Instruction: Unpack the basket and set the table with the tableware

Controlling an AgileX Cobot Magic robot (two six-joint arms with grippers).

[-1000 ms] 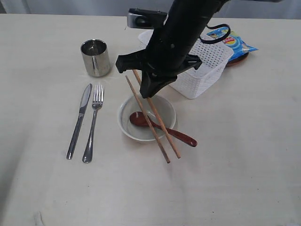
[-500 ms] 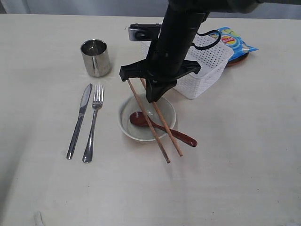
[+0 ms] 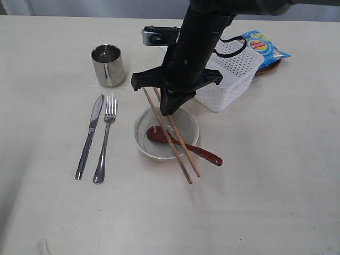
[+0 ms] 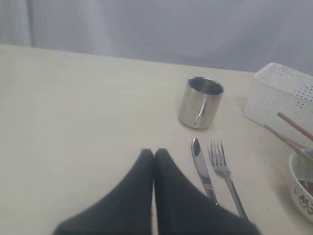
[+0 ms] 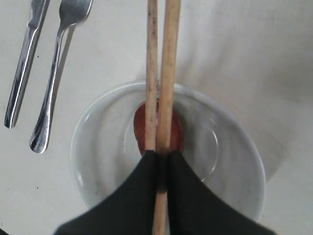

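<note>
- Right wrist view showed your right gripper (image 5: 159, 154) squeezed tight on one of the two chopsticks (image 5: 168, 58). They sat side by side, right over the bowl (image 5: 93, 166).
- From the exterior view, the chopsticks (image 3: 181, 164) slanted down across the bowl (image 3: 139, 139). Their low ends were close to the table (image 3: 265, 186). I could not tell if they touched it.
- The spoon (image 3: 204, 154) lay with its round end in the bowl. Its handle stuck out over the rim, under the sticks.
- Your left gripper (image 4: 154, 154) was pinched shut with nothing in it, near the knife (image 4: 203, 169) and fork (image 4: 225, 171).
- The knife (image 3: 87, 141) and fork (image 3: 103, 146) lay side by side next to the bowl, with the cup (image 3: 108, 65) just beyond them.
- The basket (image 3: 234, 74) stood behind the bowl. The plate (image 3: 268, 66) peeked out from under the chips bag (image 3: 265, 49) on the basket's far side, so I think it was not set out yet.
- I think your step was to lay the held chopstick down, and these would have helped you do it well:
  - You needed to bring the held end down slowly, so the sticks did not roll apart.
  - You had to watch the spoon handle, because a bump could push it or tip the bowl.
  - You were best off letting go only when the held stick rested flat.
</note>
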